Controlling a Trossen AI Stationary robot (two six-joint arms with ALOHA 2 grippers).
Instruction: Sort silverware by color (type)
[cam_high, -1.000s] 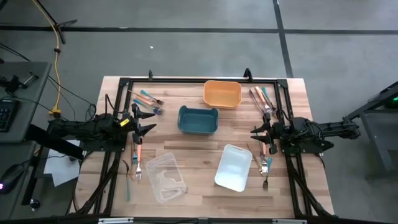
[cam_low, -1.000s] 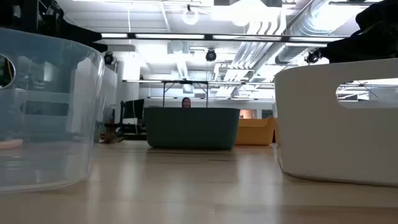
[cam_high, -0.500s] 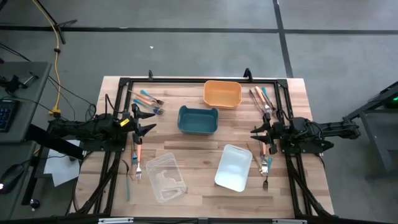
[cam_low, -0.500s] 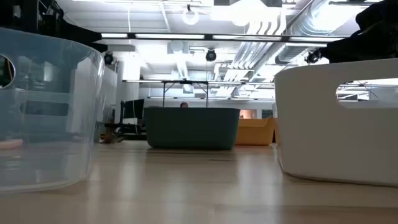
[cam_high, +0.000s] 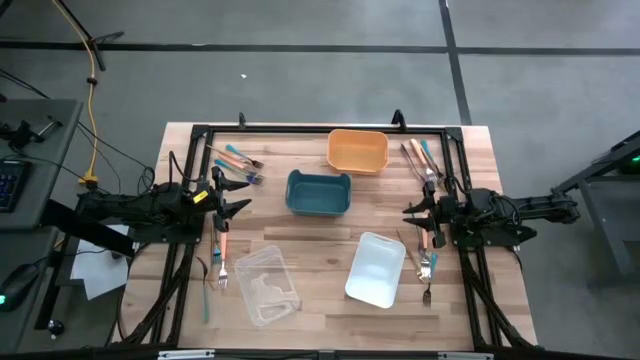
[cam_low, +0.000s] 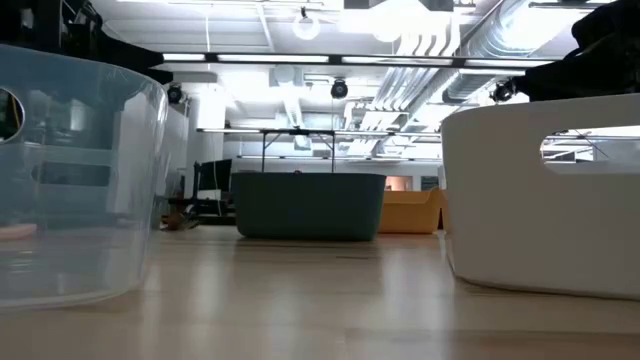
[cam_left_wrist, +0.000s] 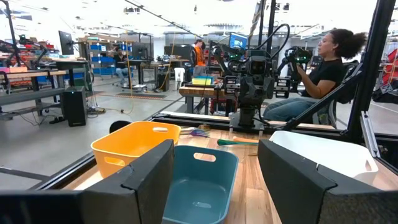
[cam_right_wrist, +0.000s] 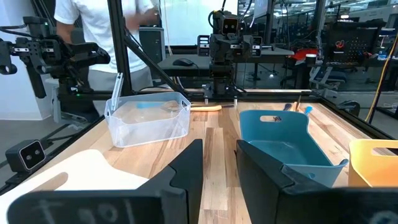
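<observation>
Silverware lies in loose groups on a wooden table (cam_high: 320, 300), seen from above, with four bins in the middle. A teal bin (cam_high: 318, 192) sits near the centre, an orange bin (cam_high: 357, 149) beyond it at the far edge, a clear bin (cam_high: 266, 284) at the near left and a white bin (cam_high: 376, 268) at the near right. One cluster of forks and knives (cam_high: 237, 165) with salmon and teal handles lies at the far left corner. A salmon-handled piece (cam_high: 222, 245) and a teal-handled piece (cam_high: 207, 292) lie along the left side, near the clear bin. More pieces (cam_high: 420, 158) sit at the far right corner, and a few (cam_high: 426, 262) lie just right of the white bin. None of the silverware can be seen in a bin. The left gripper (cam_high: 232, 199) hovers at the table's left edge, its fingers spread apart and holding nothing. The right gripper (cam_high: 415, 222) hovers at the right edge, facing inward, fingers also apart and empty. Across the table in the left wrist view, a seated person (cam_left_wrist: 320, 71) is visible in the room beyond.
</observation>
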